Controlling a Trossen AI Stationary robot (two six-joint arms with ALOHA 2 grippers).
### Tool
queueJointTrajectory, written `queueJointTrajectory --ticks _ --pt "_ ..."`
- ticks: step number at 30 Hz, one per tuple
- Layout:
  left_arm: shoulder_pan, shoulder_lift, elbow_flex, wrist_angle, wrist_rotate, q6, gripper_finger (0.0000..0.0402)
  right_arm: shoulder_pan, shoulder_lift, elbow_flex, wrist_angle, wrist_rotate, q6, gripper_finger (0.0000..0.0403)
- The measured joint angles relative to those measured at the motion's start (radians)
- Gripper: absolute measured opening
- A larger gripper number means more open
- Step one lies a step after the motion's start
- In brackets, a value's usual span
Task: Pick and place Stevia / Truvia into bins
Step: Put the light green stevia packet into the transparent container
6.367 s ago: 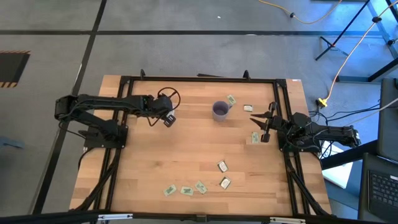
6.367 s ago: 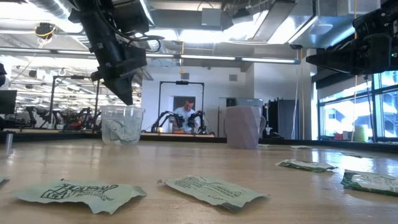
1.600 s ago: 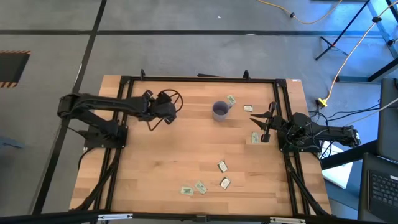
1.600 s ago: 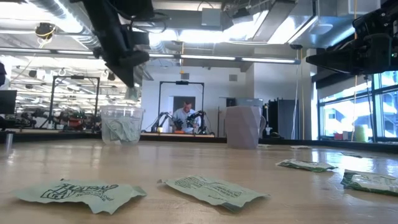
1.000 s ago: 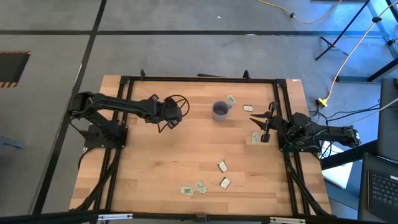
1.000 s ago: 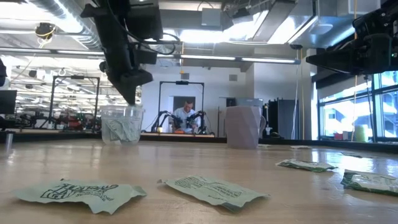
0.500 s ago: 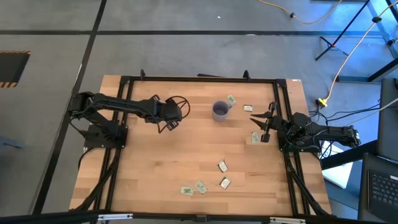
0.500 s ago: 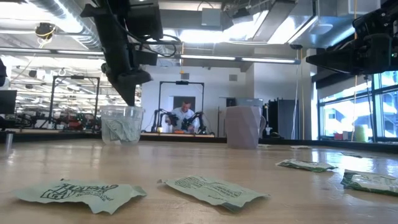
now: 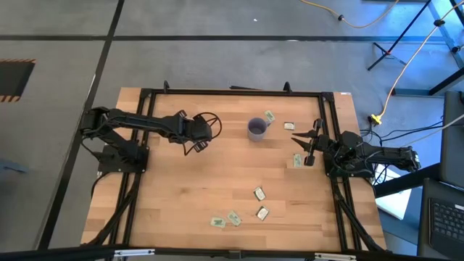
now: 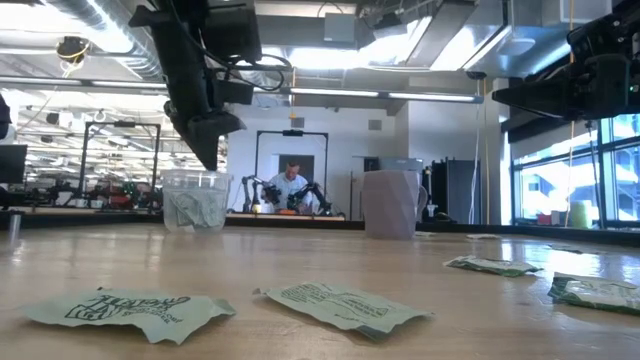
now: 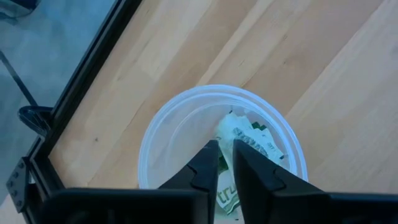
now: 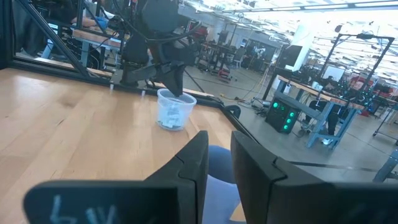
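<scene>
Where crumpled, green-white packets (image 11: 249,140), clear cup (image 11: 163,134)

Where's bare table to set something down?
Free: the wide middle of the table, between the clear cup and the near-edge packets; also the near-left corner. Crowded: around the mug and by the right gripper.

Left gripper (image 10: 208,155) just above the clear cup (image 10: 195,200), purple mug (image 10: 391,203) beside, perhaps 4 packets (image 10: 342,305) in front.
</scene>
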Motion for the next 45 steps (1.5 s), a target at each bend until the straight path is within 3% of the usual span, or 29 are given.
queueJointTrajectory --ticks 6,9,16,19,30,33,45 --pt "-0.015 -0.025 0.036 -0.001 0.002 0.051 0.0064 0.000 0.000 0.000 0.000 0.000 0.000 0.0075" --pt "-0.054 -0.048 0.062 0.058 0.058 0.190 0.0065 0.000 0.000 0.000 0.000 0.000 0.000 0.0075" --pt "-0.204 -0.039 0.072 0.301 0.568 0.544 0.0069 0.000 0.000 0.000 0.000 0.000 -0.003 0.0075" --pt "-0.279 -0.002 0.072 0.406 0.664 0.603 0.0077 0.000 0.000 0.000 0.000 0.000 -0.003 0.0075" --pt "-0.477 0.247 0.072 0.568 0.696 0.578 0.0110 0.000 0.000 0.000 0.000 0.000 0.004 0.0074" --pt "-0.512 0.289 0.072 0.589 0.735 0.534 0.0110 0.000 0.000 0.000 0.000 0.000 0.005 0.0075" --pt "-0.597 0.393 0.071 0.721 0.718 0.445 0.0102 0.000 0.000 0.000 0.000 0.000 0.006 0.0075"
